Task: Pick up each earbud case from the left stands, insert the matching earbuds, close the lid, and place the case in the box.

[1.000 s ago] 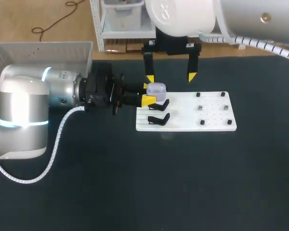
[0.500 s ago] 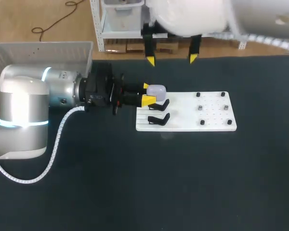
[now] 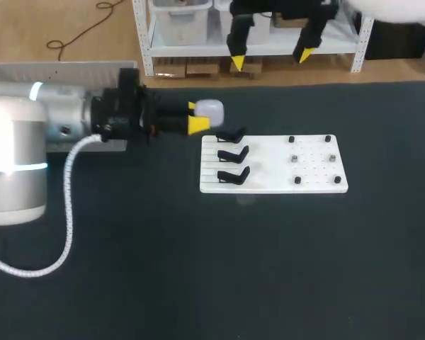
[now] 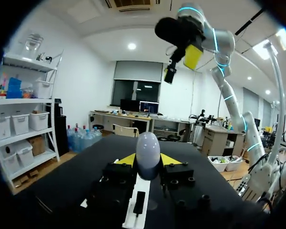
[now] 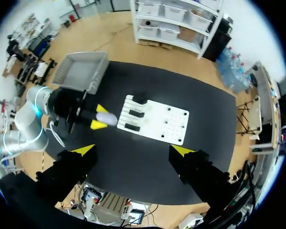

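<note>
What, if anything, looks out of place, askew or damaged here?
Nothing stands out. The left gripper holds the earbud case squarely between its fingers, clear of the black stands; the white board lies flat and looks undamaged.

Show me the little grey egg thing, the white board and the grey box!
earbud case (image 3: 210, 110), head view, on its pale rounded shell.
white board (image 3: 269, 177), head view, on a bare patch near its middle.
box (image 5: 80, 71), right wrist view, on its bare floor.
</note>
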`<state>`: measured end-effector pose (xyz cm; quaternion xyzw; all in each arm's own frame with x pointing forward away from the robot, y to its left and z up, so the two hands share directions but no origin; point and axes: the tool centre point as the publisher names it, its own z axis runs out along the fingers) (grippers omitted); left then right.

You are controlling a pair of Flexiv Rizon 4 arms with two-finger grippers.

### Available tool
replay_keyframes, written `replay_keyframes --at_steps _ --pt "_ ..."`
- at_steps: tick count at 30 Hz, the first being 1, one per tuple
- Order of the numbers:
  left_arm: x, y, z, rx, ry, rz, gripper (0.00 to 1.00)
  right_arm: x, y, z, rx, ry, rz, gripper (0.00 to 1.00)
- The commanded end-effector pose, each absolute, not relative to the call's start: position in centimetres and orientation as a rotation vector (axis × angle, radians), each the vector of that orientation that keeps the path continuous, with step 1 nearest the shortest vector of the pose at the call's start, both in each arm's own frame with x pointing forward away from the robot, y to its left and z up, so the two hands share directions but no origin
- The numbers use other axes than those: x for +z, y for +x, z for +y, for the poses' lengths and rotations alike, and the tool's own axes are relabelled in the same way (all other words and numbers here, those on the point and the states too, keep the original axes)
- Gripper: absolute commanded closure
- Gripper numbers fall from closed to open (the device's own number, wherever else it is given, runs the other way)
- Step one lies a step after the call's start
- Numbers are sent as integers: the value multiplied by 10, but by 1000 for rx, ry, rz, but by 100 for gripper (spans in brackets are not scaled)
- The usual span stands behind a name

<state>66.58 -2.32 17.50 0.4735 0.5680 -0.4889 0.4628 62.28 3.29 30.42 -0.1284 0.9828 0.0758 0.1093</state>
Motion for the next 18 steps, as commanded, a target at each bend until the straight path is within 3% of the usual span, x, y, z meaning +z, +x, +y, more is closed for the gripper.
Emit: replay_keyframes --at_steps 1,18 --pt "191 662 5 -1001 1041 1465 100 299 604 20 345 -334 2631 0" --pt "168 807 174 -447 772 1751 100 299 604 20 345 -334 2631 0"
